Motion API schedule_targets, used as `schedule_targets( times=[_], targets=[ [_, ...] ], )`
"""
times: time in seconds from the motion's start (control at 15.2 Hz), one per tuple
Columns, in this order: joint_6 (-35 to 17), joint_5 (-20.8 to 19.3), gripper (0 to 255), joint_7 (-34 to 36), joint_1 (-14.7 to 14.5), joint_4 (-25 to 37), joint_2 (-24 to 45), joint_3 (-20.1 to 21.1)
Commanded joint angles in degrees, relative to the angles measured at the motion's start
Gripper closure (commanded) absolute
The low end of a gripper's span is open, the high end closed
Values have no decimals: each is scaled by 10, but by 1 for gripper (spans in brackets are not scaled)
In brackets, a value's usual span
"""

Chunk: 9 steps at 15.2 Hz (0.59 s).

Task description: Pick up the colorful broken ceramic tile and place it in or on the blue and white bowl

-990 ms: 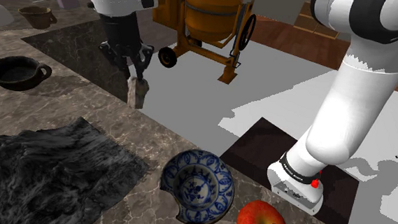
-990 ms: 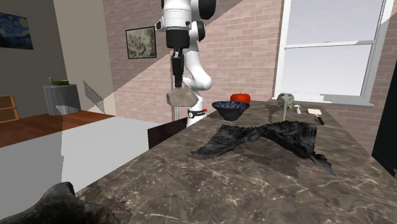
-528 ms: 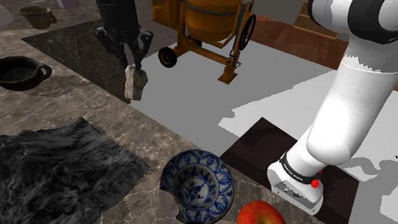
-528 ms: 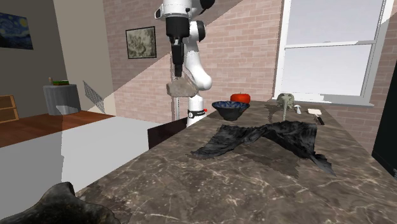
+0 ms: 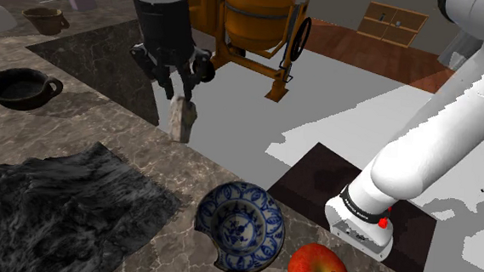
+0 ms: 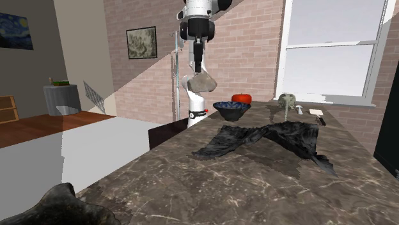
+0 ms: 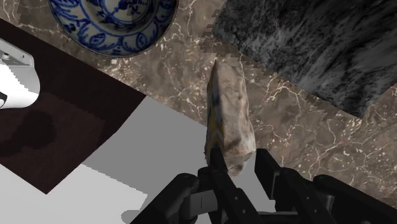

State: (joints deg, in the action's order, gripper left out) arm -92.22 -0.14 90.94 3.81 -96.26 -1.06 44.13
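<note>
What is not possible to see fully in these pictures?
Wrist view: the tile sits nearly edge-on in the claw, so its broad faces are unreadable; the bowl is cut by the picture's edge.
Shoulder view: the apple is cut by the bottom edge.
Second exterior view: the dark object is cut by the bottom-left corner.

Bowl point(image 5: 241, 223) sits between cloth point(image 5: 58, 202) and apple point(image 5: 318, 269) on counter point(image 5: 79, 131).

Open air lies above the blue-and-white patterned bowl point(image 5: 241, 224). A round red apple point(image 5: 318, 269) sits just beside it; a crumpled dark grey cloth point(image 5: 58, 206) lies near its other side.
</note>
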Motion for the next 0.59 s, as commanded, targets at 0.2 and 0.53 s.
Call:
schedule_targets(
  times=[0.2,0.53],
  targets=[
    [10,80,255,-12,-11,-77,-118,-10],
    [-14,118,0,-26,-23,-128,-164,-25]
  ],
)
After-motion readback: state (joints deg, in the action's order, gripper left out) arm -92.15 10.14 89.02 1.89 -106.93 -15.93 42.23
